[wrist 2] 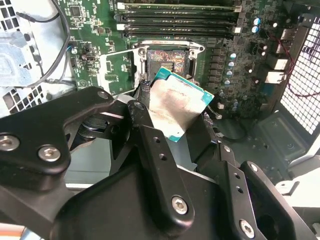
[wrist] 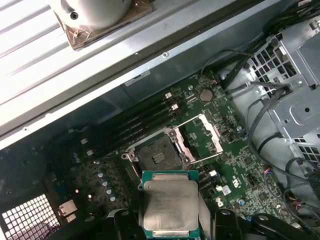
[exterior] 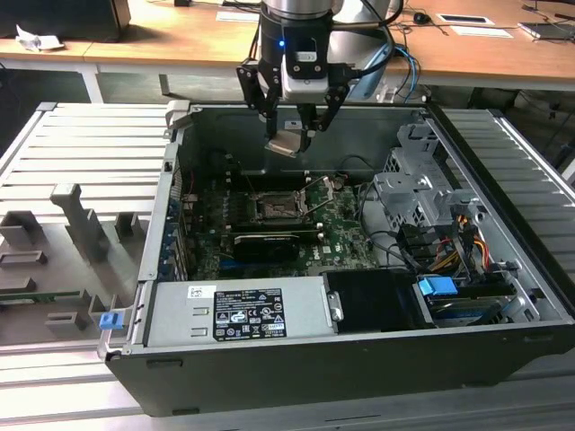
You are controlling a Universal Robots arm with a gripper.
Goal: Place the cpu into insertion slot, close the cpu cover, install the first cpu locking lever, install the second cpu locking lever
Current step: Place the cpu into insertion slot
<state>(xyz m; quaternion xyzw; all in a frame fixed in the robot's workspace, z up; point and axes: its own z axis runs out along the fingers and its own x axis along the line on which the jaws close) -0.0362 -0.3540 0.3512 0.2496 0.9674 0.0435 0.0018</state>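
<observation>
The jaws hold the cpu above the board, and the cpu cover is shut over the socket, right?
Not shut: the second wrist view shows the cpu cover swung open beside the bare insertion slot. The jaws do hold the cpu above the board.

The cpu [wrist: 171, 205] has a dull, smudged metal face edged in green board; the gripper [exterior: 293, 127] is smooth matt black

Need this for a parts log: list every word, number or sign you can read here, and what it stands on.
No text can be read.
Black-and-white label on the grey metal power supply box: print too small.
Small white sticker beside it: too small.
Dull silver square cpu held in the gripper: faint engraving, unreadable.
Green circuit board: white markings too small.
</observation>
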